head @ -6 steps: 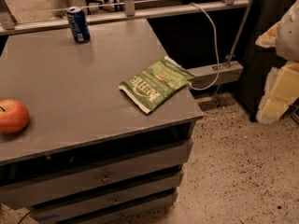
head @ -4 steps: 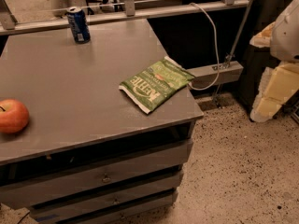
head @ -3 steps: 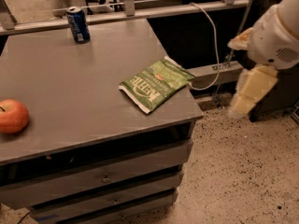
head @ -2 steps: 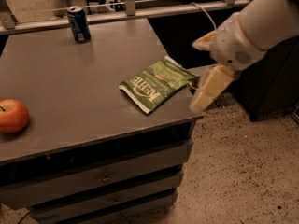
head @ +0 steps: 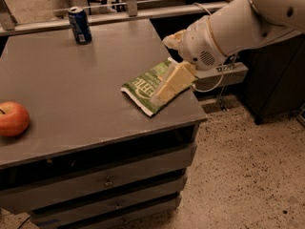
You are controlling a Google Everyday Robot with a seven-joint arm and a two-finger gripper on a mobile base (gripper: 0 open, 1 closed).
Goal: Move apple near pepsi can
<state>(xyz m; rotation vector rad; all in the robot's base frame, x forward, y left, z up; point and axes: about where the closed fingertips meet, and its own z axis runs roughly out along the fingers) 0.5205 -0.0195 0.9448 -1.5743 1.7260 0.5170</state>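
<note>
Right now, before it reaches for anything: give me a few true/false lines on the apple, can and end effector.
1. The apple sits at the left edge of the table, with nothing gripping it. True.
2. The pepsi can lies on its side. False: it stands upright at the back of the table.
3. The end effector is above the green chip bag on the table's right side. True.
4. The apple touches the pepsi can. False: they are well apart, the apple at front left and the can at the back.
5. The end effector is shut on the chip bag. False: its fingers are apart and it holds nothing.
</note>
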